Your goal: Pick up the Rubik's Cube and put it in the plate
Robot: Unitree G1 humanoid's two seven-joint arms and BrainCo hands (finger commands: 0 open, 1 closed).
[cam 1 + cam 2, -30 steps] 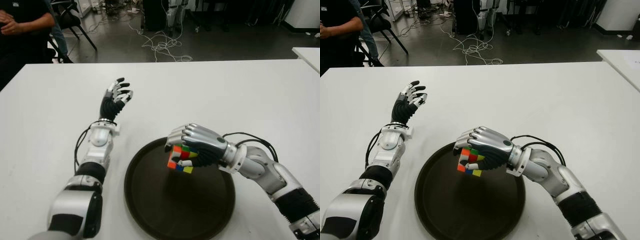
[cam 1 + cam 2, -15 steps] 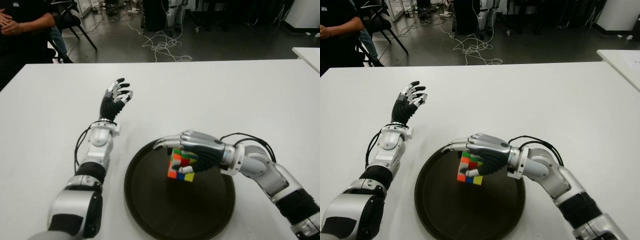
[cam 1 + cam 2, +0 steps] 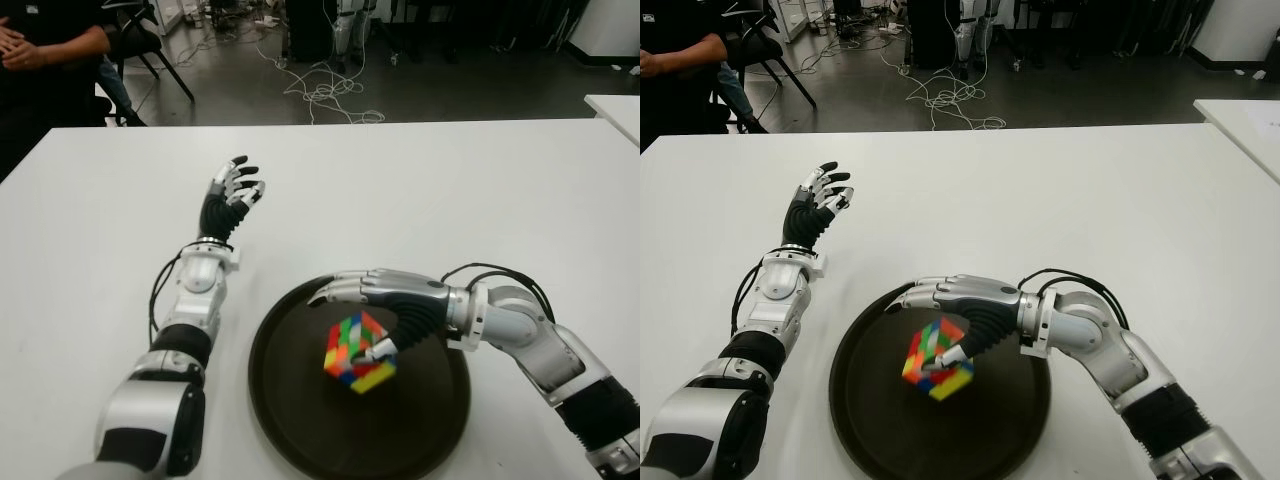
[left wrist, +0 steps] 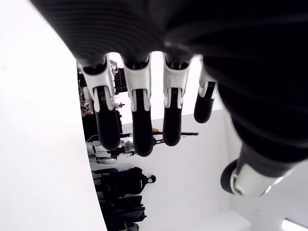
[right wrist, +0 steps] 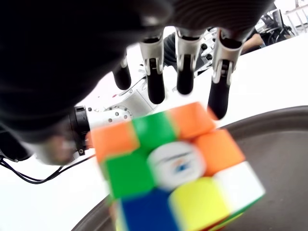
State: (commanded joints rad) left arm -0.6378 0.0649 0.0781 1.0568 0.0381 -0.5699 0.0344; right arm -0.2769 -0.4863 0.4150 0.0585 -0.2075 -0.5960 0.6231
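Multicoloured and tilted on one corner, the Rubik's Cube (image 3: 359, 354) is sitting inside the dark round plate (image 3: 300, 420), near its middle; the right hand (image 3: 385, 305) is hovering just over and beside it with its fingers (image 3: 340, 290) stretching out nearly straight, gripping nothing; only the thumb tip is appearing to touch the cube's near face, though I cannot tell whether it is pressing or merely brushing it; I judge that the hand is spreading like this because the release is under way and the cube is settling onto the plate's floor; its tilt suggests it may be tipping onto a flat face. White desk (image 3: 480, 190) is carrying the plate; the left hand (image 3: 232, 195) is showing well away from the plate, on the robot's left, its fingers relaxed and holding nothing, keeping out of the working space. Beyond the desk's far edge cables (image 3: 325, 90) are lying on the floor and a person (image 3: 40, 40) is sitting by the far left corner; nothing is standing between the right hand and a clear withdrawal upward.
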